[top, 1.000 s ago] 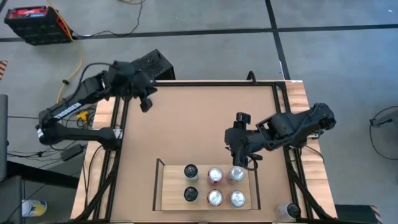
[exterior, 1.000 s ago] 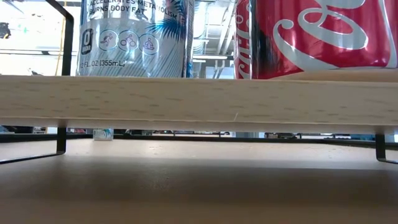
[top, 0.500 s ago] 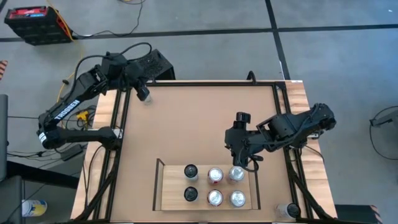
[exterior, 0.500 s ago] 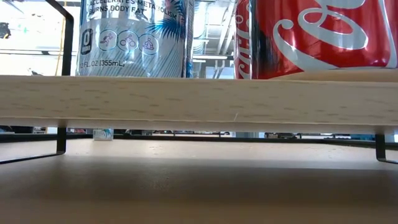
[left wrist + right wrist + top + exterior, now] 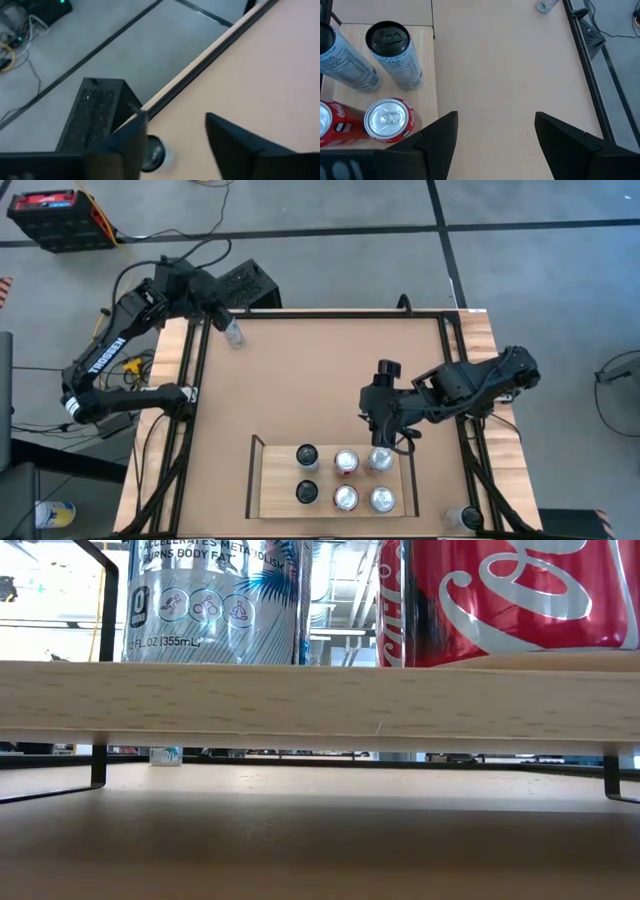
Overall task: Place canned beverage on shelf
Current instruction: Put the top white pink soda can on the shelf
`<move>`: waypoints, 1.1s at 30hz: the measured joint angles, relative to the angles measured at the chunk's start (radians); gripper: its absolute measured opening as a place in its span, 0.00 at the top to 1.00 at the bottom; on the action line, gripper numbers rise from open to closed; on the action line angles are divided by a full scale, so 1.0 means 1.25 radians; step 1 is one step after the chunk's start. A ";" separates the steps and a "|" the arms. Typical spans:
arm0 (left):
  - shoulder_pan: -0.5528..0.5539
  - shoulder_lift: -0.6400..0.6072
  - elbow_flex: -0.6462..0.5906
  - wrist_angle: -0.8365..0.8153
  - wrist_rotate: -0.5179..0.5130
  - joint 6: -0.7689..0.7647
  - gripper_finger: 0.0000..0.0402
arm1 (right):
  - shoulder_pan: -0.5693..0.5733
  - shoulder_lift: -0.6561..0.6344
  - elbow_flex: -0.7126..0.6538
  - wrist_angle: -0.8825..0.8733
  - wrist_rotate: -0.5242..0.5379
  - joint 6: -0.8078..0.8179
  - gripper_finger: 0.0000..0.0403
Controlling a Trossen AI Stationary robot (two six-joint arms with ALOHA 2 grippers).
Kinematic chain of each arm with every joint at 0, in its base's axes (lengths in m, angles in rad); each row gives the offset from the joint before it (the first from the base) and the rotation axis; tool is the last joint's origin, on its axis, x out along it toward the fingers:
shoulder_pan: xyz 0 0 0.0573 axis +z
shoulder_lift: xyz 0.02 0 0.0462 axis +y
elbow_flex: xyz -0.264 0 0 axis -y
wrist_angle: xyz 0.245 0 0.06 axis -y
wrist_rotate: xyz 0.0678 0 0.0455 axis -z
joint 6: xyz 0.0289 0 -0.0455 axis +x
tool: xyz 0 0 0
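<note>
Brown table [image 5: 320, 380], pale shelf [image 5: 270, 495] at its near edge, six cans on it.
You have the right gripper [image 5: 385, 442] just above the shelf's far right can [image 5: 381, 460], jaws open and empty. Your left gripper [image 5: 226, 323] is well away at the table's far left corner, jaws parted around a small can [image 5: 234, 335] standing there; whether they touch it you cannot tell.
</note>
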State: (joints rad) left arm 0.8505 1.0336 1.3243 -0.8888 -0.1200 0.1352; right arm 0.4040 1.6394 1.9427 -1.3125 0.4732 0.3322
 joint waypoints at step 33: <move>0.180 0.305 0.001 -0.103 0.046 0.031 0.13 | 0.007 0.000 0.000 -0.016 -0.026 -0.038 0.29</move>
State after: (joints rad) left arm 1.0759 1.4147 1.3251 -1.0179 -0.0622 0.1742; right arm 0.4129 1.6398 1.9423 -1.3319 0.4404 0.2846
